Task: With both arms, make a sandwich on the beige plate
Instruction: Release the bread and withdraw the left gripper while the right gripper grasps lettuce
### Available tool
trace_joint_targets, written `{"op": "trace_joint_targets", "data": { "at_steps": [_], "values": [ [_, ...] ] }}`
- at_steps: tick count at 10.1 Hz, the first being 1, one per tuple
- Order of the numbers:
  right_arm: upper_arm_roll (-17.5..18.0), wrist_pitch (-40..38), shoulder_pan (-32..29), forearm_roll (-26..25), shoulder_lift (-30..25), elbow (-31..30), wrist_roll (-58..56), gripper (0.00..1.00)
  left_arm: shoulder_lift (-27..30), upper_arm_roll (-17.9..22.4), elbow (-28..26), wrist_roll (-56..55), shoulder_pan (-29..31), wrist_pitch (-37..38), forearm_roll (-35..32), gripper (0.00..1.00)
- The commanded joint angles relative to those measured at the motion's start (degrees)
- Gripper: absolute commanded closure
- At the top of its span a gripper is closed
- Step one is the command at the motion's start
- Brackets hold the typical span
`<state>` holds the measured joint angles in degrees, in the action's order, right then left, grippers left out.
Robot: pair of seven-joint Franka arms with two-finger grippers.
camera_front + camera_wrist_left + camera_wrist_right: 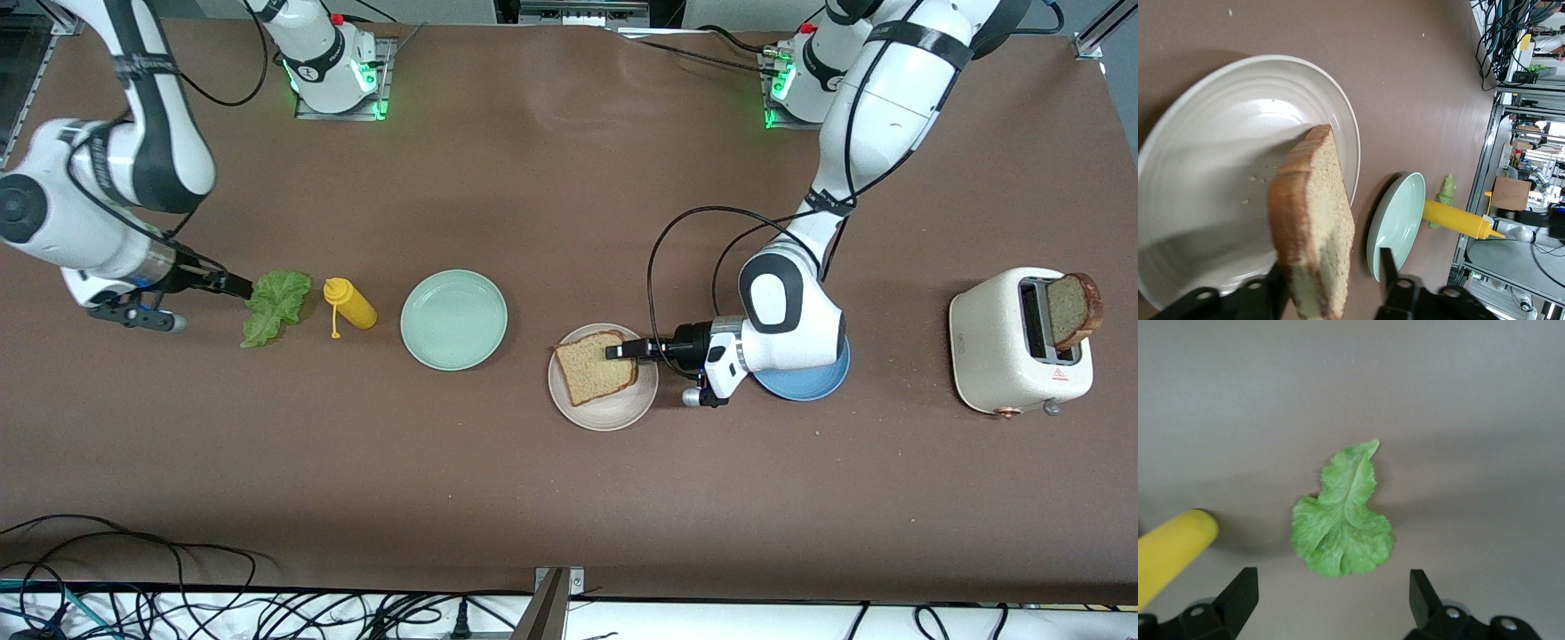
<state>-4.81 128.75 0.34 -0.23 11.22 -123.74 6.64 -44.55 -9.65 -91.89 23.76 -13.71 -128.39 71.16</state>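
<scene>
A tan bread slice (594,364) rests on the beige plate (613,411). My left gripper (622,349) is at the slice's edge toward the left arm's end. In the left wrist view the slice (1313,227) stands tilted over the plate (1218,133); it leans on one finger of the left gripper (1333,263), and the other finger stands clear of it, so the jaws are open. A ruffled green lettuce leaf (277,302) lies on the table toward the right arm's end. My right gripper (244,286) is open, still well above the table and short of the leaf.
A yellow squeeze bottle (349,304) lies beside the lettuce. A mint-green plate (453,320) sits between the bottle and the beige plate. A blue plate (809,382) lies under the left arm's wrist. A white toaster (1013,342) holds another bread slice (1074,309).
</scene>
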Motion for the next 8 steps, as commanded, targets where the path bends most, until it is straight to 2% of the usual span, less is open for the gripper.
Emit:
{"op": "trace_joint_targets", "data": {
  "at_steps": [1, 4, 6, 7, 8],
  "values": [
    [-0.3, 6.3, 0.0, -1.0, 3.8, -3.7, 0.0, 0.00, -0.3, 1.3, 1.0, 2.3, -0.2, -0.1, 0.7, 0.00],
    [-0.7, 11.7, -0.3, -1.1, 8.4, -3.8, -1.4, 0.00, 2.3, 1.5, 0.3, 1.2, 3.2, 1.0, -10.7, 0.00],
    [-1.5, 15.1, -0.8, -1.1, 10.6, -3.7, -4.4, 0.00, 3.4, 1.6, 0.6, 0.8, 6.8, 5.2, -16.3, 0.00],
    [-1.5, 16.2, -0.9, -1.0, 11.3, -3.7, -5.1, 0.02, 4.6, 1.6, 0.7, 0.8, 8.5, 7.0, -19.4, 0.00],
    [-1.6, 16.9, -1.0, -1.1, 12.0, -3.7, -5.3, 0.14, 6.0, 1.6, 0.9, 0.8, 10.9, 9.0, -22.1, 0.00]
  ]
}}
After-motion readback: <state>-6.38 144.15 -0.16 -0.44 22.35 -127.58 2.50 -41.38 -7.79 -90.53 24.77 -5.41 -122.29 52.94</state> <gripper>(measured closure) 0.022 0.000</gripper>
